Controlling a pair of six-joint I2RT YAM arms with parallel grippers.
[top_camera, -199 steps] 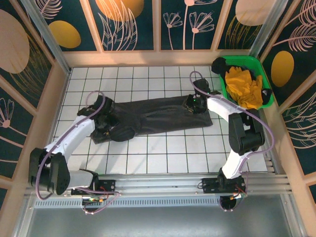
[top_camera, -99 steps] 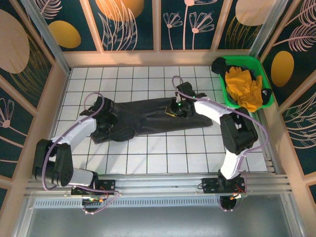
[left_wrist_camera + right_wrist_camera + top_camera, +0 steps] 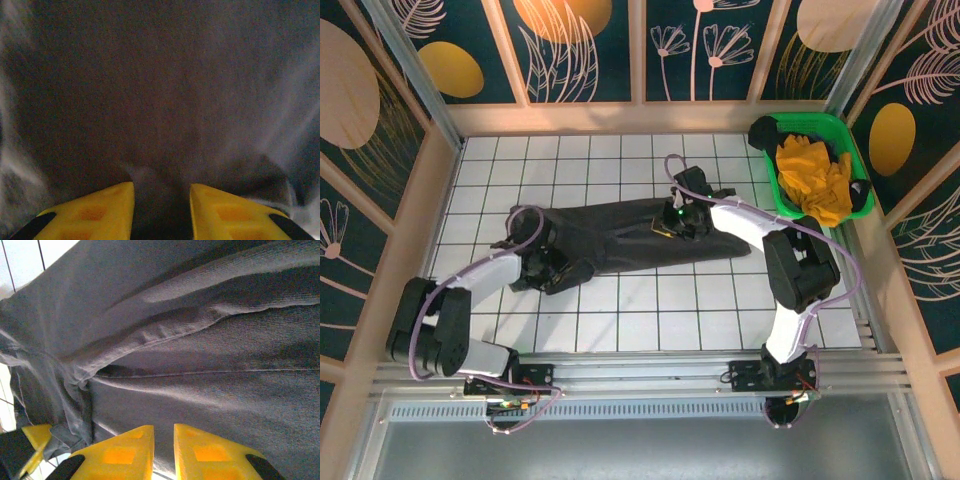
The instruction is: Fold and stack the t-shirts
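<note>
A dark charcoal t-shirt point(image 3: 620, 235) lies stretched left to right across the white tiled table. My left gripper point(image 3: 546, 266) sits on its bunched left end. In the left wrist view the yellow fingers point(image 3: 100, 207) of this gripper point(image 3: 161, 187) stand a little apart with a dark fold of the t-shirt point(image 3: 165, 90) gathered between them. My right gripper point(image 3: 675, 215) hovers above the shirt, right of its middle. In the right wrist view this gripper point(image 3: 163, 429) has its fingers nearly together, with a small empty gap between them above the grey cloth point(image 3: 210, 385).
A green plastic bin point(image 3: 820, 118) stands at the back right and holds crumpled yellow cloth point(image 3: 815, 175). Patterned walls close in the table on three sides. Bare white tiles point(image 3: 660, 310) lie between the shirt and the arm bases.
The right gripper slid left above the shirt and narrowed its fingers. The left gripper moved toward the near side and narrowed its fingers on the shirt's left end.
</note>
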